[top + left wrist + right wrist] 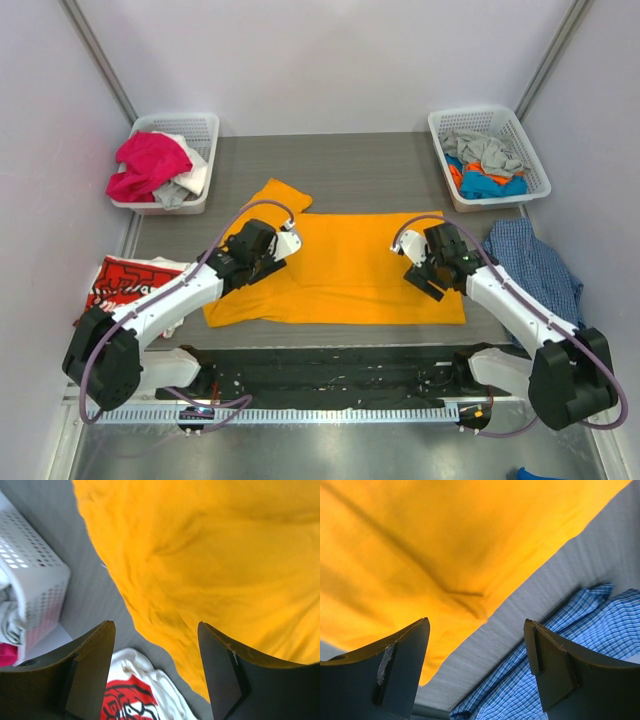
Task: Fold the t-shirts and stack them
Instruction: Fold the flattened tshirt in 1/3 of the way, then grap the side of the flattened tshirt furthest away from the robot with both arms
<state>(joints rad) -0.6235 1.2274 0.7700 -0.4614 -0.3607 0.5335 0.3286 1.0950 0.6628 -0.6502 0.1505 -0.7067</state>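
The bright orange-yellow t-shirt (345, 268) lies spread flat in the middle of the table, one sleeve sticking out at the back left. My left gripper (258, 262) hovers over its left edge, open and empty; the left wrist view shows the orange cloth (210, 555) between and beyond the fingers. My right gripper (428, 280) hovers over the shirt's right edge, open and empty, with the orange cloth (420, 545) and bare table (530, 600) below it. The red t-shirt with white print (125, 282) lies at the table's left edge and also shows in the left wrist view (130, 700).
A white basket (205, 135) with pink and white clothes stands at the back left, also in the left wrist view (35, 590). Another white basket (535, 165) with grey, blue and orange clothes stands at the back right. A blue checked shirt (535, 265) lies at the right edge, also in the right wrist view (580, 630).
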